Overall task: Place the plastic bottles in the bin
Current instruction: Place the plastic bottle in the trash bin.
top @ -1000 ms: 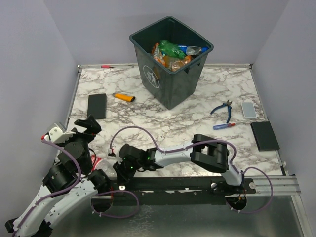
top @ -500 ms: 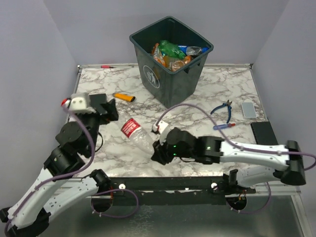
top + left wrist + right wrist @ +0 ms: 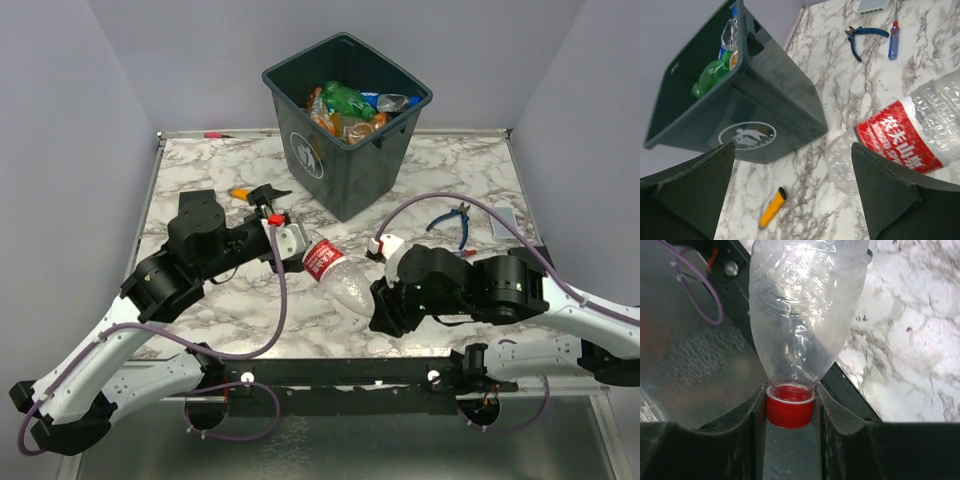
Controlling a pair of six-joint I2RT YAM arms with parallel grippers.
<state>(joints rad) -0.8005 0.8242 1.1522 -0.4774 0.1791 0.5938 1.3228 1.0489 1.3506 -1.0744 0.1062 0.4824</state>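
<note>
Most of the job is looking done: the bin (image 3: 345, 180) is standing at the middle of the far edge of the desk (image 3: 440, 160) and is already holding a heap of bottles (image 3: 350, 100), green, orange and clear ones showing below its rim. One clear bottle (image 3: 335, 275) with a red label is waiting outside it, held aslant in the air over the near middle of the desk, well short of the bin. The right gripper (image 3: 790, 400) is clenching this bottle by its red cap (image 3: 790, 412), one finger pressing on each side, with the bottle's base pointing away towards the left arm. Its base is not touching the marble. The left gripper (image 3: 792, 165) is hanging with its fingers spread wide and nothing between them, looking past the bottle's base towards the bin's logo side. Judging by the overhead view, no other bottle is lying on the bare marble, though the arms are covering part of the near edge. An orange lighter (image 3: 245, 195) towards the left edge, and blue pliers (image 3: 452, 222) and a screwdriver (image 3: 447, 256) towards the right edge, are not for binning. What is left, then, seems to be carrying this one bottle over the rim and letting it go
</note>
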